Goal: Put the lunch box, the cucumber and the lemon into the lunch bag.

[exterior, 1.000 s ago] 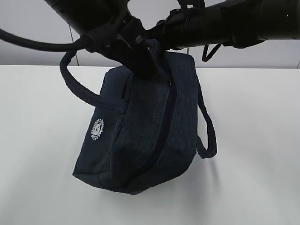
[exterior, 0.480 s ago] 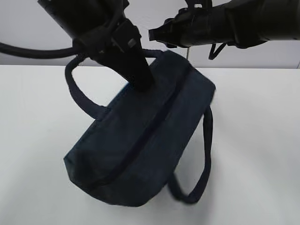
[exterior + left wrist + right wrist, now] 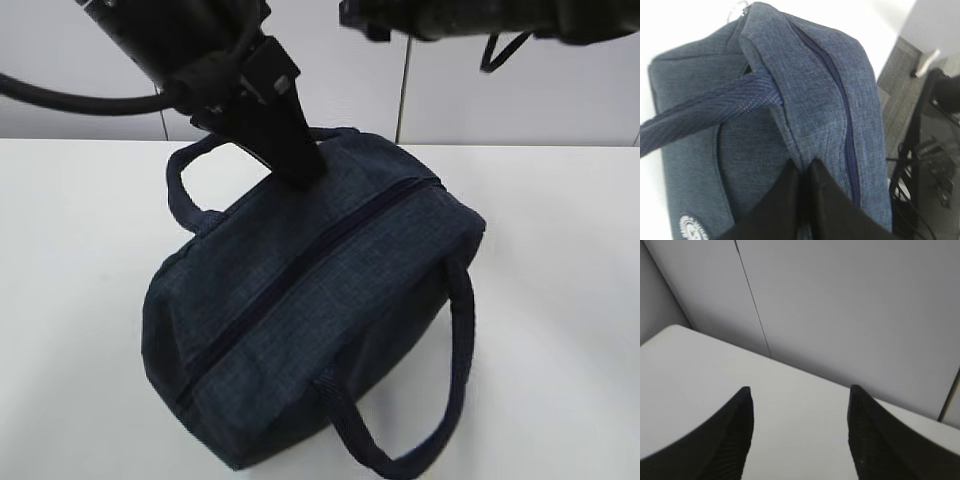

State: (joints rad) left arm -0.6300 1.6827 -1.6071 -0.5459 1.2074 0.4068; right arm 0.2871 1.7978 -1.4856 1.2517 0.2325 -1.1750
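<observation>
The dark navy lunch bag [image 3: 320,320] hangs from my left gripper over the white table with its zipper [image 3: 300,270] closed along the top. My left gripper [image 3: 300,175] is shut on a fold of the bag's fabric at the back top edge, beside the zipper; the left wrist view shows the pinch [image 3: 803,167]. The silver ring pull [image 3: 737,10] sits at the bag's far end. My right gripper [image 3: 799,390] is open and empty, high above the bag at the top of the exterior view [image 3: 360,15]. The lunch box, cucumber and lemon are out of view.
One loop handle [image 3: 455,330] hangs over the bag's front right side, the other [image 3: 185,185] stands at the back left. A grey panelled wall [image 3: 520,100] runs behind the white table [image 3: 560,300]. A dark frame [image 3: 930,150] stands past the table's edge.
My right gripper opened, let go of the bag and rose away to the upper right. The bag swung down from hanging tilted to hanging from the left gripper alone. The left gripper kept its pinch.
</observation>
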